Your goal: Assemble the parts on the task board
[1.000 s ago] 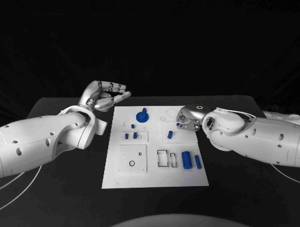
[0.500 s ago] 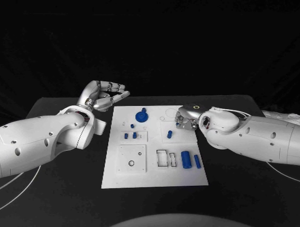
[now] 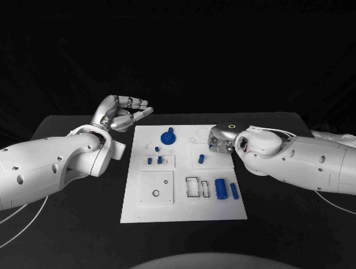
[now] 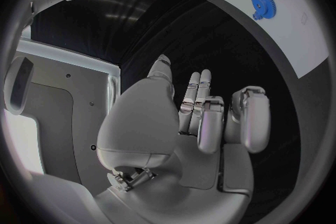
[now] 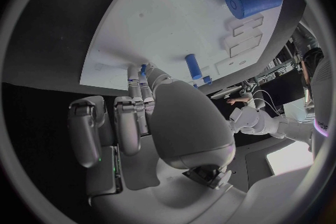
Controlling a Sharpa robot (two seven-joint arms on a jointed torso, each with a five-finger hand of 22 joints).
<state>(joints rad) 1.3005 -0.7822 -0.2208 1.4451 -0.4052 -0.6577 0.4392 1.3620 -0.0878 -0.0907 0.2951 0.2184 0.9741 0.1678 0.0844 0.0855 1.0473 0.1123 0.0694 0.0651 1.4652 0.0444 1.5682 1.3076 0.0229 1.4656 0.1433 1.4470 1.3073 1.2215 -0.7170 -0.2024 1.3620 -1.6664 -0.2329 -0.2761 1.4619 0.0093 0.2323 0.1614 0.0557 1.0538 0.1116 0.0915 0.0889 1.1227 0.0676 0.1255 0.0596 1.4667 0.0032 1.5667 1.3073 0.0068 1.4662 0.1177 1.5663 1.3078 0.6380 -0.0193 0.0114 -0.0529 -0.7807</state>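
On the black bench (image 3: 81, 126), the white board (image 3: 186, 204) is lying flat between my two arms. My left hand (image 3: 123, 112) is hovering off the board's far left corner, over bare bench, fingers (image 4: 210, 123) curling in loosely and grasping nothing. My right hand (image 3: 221, 140) is reaching down over the board's right edge near the far end; fingers (image 5: 136, 87) are pointing at the board surface beside a small blue peg (image 5: 192, 66), but I cannot tell whether they are pinching anything. A blue gear (image 3: 168, 138) is sitting near the board's far end. Small blue pegs (image 3: 155, 161) are standing at mid-board. A big blue cylinder (image 3: 221, 189) and a slimmer blue bar (image 3: 234, 191) are lying near the right edge, closer to me.
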